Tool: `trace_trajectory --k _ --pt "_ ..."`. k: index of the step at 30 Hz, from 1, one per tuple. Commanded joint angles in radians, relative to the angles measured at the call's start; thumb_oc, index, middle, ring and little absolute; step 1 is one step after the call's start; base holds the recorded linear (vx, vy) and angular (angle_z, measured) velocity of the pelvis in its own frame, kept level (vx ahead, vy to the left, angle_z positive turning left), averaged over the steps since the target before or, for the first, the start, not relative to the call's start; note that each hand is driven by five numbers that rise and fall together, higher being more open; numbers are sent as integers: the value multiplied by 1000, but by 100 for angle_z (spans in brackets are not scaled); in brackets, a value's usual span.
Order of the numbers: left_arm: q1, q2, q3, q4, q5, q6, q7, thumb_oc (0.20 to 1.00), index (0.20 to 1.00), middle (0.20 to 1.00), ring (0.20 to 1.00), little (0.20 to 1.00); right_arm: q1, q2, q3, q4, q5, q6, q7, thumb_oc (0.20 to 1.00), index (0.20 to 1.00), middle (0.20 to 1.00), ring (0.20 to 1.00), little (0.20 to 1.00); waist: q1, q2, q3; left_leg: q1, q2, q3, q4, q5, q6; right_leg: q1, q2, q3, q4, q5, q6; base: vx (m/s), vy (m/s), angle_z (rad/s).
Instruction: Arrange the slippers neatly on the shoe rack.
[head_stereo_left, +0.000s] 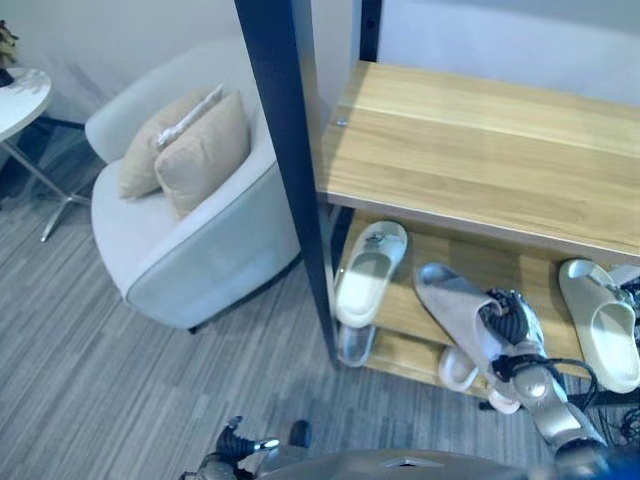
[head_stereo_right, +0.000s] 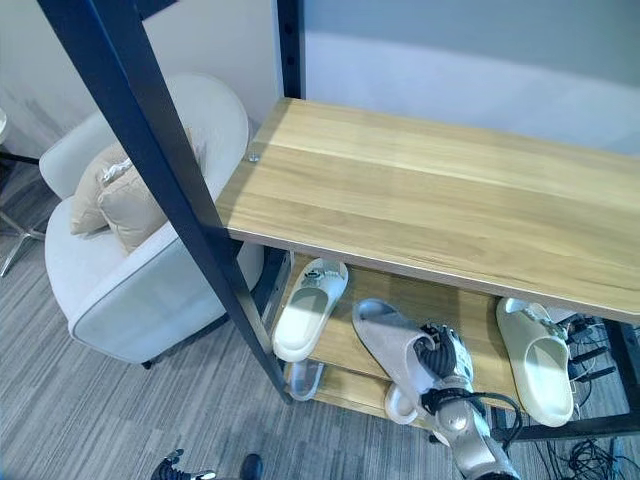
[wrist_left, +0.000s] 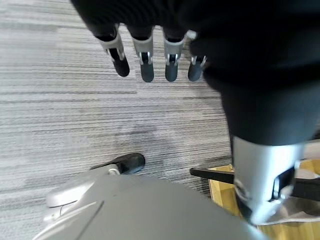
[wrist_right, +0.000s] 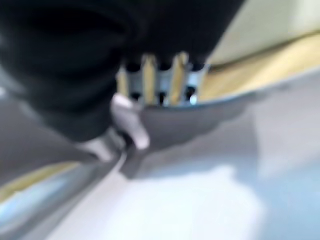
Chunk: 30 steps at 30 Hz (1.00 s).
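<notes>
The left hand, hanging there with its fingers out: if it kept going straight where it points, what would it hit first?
Most likely the grey carpet. The left hand hangs with straight fingers aimed at bare floor, nothing between.

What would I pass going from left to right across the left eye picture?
Round side table → armchair with cushions → dark rack post → white slipper → grey slipper gripped by the right hand → white slipper at far right.
</notes>
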Motion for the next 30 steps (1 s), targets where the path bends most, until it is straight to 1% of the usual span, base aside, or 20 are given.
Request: trace_trajectory --k 1,4,5,6,9,10,12,13,14,15,16,18,19,20,21,22,25,27,28,30 --pt "-28 -73 14 27 -4 -23 23 1000 1000 1000 1000 1000 16 -14 -39 -111 -23 -37 -61 200 200 200 200 200 17 2 -4 -6 -28 2 55 -98 41 -117 -49 76 95 107 78 -165 97 -45" --pt "-38 -71 27 23 -13 -27 27 1000 1000 1000 1000 1000 8 -5 -25 -134 -29 -45 -57 200 200 200 200 200 14 -4 21 -24 -32 36 70 -103 53 -178 -48 124 114 149 99 -216 71 -62" --pt "-42 -65 35 16 -26 -29 29 1000 1000 1000 1000 1000 -3 -3 -16 -142 -33 -46 -58 200 200 200 200 200 18 -7 42 -40 -29 56 93 -102 56 -209 -49 122 144 179 105 -332 21 -69" --pt "-53 -56 45 8 -47 -32 33 1000 1000 1000 1000 1000 -24 -1 -3 -147 -35 -48 -60 200 200 200 200 200 34 -9 70 -64 -18 79 123 -104 58 -243 -51 92 189 190 108 -364 -6 -84" --pt "-65 -29 74 -14 -90 -34 42 1000 1000 1000 1000 1000 -46 -7 14 -163 -48 -53 -60 200 200 200 200 200 59 4 96 -119 10 99 170 -91 55 -231 -96 -69 286 147 91 -300 -10 -95" --pt "-62 -24 82 -20 -97 -37 44 1000 1000 1000 1000 1000 -46 -9 18 -170 -57 -56 -57 200 200 200 200 200 64 8 96 -128 16 99 178 -89 55 -215 -99 -85 314 120 82 -222 -23 0" --pt "-59 -17 93 -29 -111 -44 45 1000 1000 1000 1000 1000 -45 -14 20 -181 -69 -60 -53 200 200 200 200 200 75 6 85 -160 18 95 190 -73 58 -183 -90 -63 358 93 75 -166 -38 3" --pt "-60 -17 93 -29 -111 -44 45 1000 1000 1000 1000 1000 -46 -14 20 -181 -69 -60 -53 200 200 200 200 200 75 7 82 -164 19 95 189 -69 58 -187 -89 -63 356 97 75 -149 -75 5" --pt "-59 -15 96 -30 -120 -48 45 1000 1000 1000 1000 1000 -45 -14 26 -186 -72 -64 -48 200 200 200 200 200 84 2 74 -184 19 89 194 -56 59 -164 -78 -31 367 88 76 -199 -140 0" --pt "-60 -18 95 -34 -135 -54 44 1000 1000 1000 1000 1000 -44 -11 43 -193 -76 -68 -47 200 200 200 200 200 100 -7 61 -218 17 77 203 -37 55 -132 -56 38 389 82 82 -244 -209 8" --pt "-64 -19 91 -38 -140 -56 44 1000 1000 1000 1000 1000 -39 -6 53 -191 -76 -73 -49 200 200 200 200 200 108 -18 51 -244 12 71 213 -27 52 -98 -40 75 368 69 82 -253 -269 16" --pt "-72 -27 81 -53 -164 -64 44 1000 1000 1000 1000 1000 -40 -3 71 -186 -75 -75 -58 200 200 200 200 200 125 -31 41 -308 15 59 245 1 36 -44 -8 122 293 12 60 -206 -227 32" --pt "-73 -32 79 -56 -177 -67 47 1000 1000 1000 1000 1000 -35 -5 81 -187 -71 -77 -61 200 200 200 200 200 132 -33 43 -322 25 54 249 20 29 -33 11 130 269 -42 34 -196 -206 28" --pt "-74 -39 78 -58 -195 -67 55 1000 1000 1000 1000 1000 -33 -8 91 -186 -64 -82 -70 200 200 200 200 200 138 -35 47 -333 34 38 255 39 17 -30 34 128 255 -83 12 -140 -166 20" --pt "-74 -39 78 -58 -196 -67 55 1000 1000 1000 1000 1000 -33 -8 91 -185 -64 -83 -70 200 200 200 200 200 136 -34 47 -334 34 35 256 39 16 -30 35 126 256 -84 10 -221 -283 22" --pt "-80 -60 70 -72 -243 -75 64 1000 1000 1000 1000 1000 -19 -23 105 -208 -59 -93 -76 200 200 200 200 200 130 -26 67 -352 60 3 262 79 -12 -36 82 119 245 -113 -21 -245 -282 21" --pt "-78 -89 68 -102 -337 -95 59 1000 1000 1000 1000 1000 1 -60 124 -239 -71 -104 -76 200 200 200 200 200 117 -8 95 -339 96 -27 225 121 -40 -29 133 89 225 -125 -49 -229 -263 26" --pt "-78 -96 64 -113 -361 -100 55 1000 1000 1000 1000 1000 6 -69 130 -244 -72 -105 -73 200 200 200 200 200 109 -2 106 -335 105 -34 212 129 -49 -30 142 76 222 -120 -53 -215 -154 29" --pt "-90 -110 58 -131 -414 -111 53 1000 1000 1000 1000 1000 -6 -82 144 -229 -72 -98 -76 200 200 200 200 200 102 1 141 -351 111 -33 219 125 -58 -38 145 58 213 -104 -61 -380 -179 20" --pt "-96 -113 60 -135 -433 -114 53 1000 1000 1000 1000 1000 -13 -87 150 -224 -70 -94 -74 200 200 200 200 200 94 -2 153 -353 109 -24 239 113 -56 -46 141 49 212 -92 -65 -301 -100 50"
